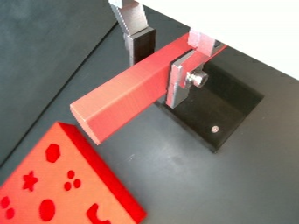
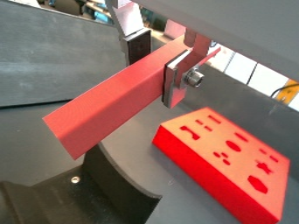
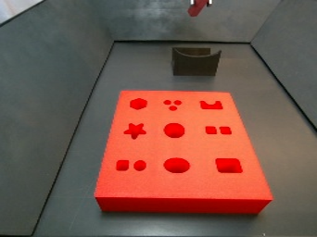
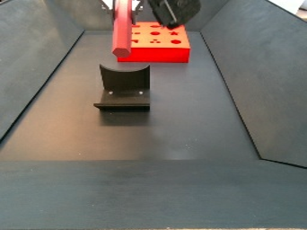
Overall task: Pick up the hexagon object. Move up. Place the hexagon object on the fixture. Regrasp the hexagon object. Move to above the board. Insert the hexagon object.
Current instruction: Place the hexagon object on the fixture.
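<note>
The large flat red slab board [image 3: 181, 148] with its shaped holes fills the middle of the dark counter in a side view, while the small dark grey fixture [image 4: 124, 86] with the notched top sits apart from it, toward one end. High over that fixture hangs the slim red hexagon object [image 4: 121, 30], clamped between the silver-plate fingers of the gripper [image 1: 163, 59]. In a side view its long axis looks close to upright, lower end just above the notch: by my reading, the drop is straight down
</note>
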